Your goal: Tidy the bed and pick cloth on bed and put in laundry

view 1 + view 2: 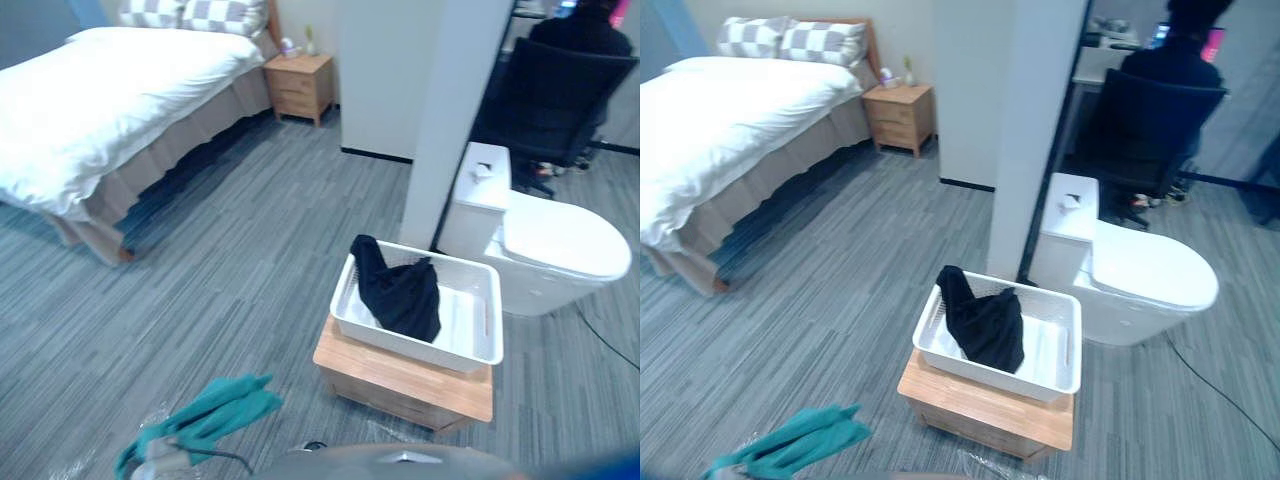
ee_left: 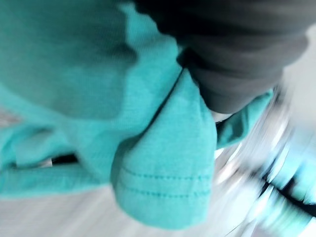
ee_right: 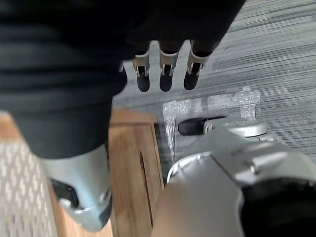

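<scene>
A teal cloth [image 1: 215,415] hangs above the carpet at the lower left, bunched over my left hand [image 1: 162,458]. In the left wrist view the teal cloth [image 2: 148,163] covers that hand below its dark cover. A white laundry basket [image 1: 470,355] stands on a low wooden stool [image 1: 400,385] and holds a black cloth [image 1: 400,295] draped over its far-left rim. The bed [image 1: 100,100] with a white duvet lies at the far left. My right hand [image 3: 165,74] hangs beside the stool [image 3: 133,168], fingers relaxed and holding nothing.
A white toilet [image 1: 545,245] stands right of the basket, beside a white partition wall [image 1: 450,110]. A wooden nightstand [image 1: 298,85] is by the bed's head, below checked pillows [image 1: 195,12]. A person sits in a dark office chair [image 1: 560,90] at the far right. Grey carpet separates bed and basket.
</scene>
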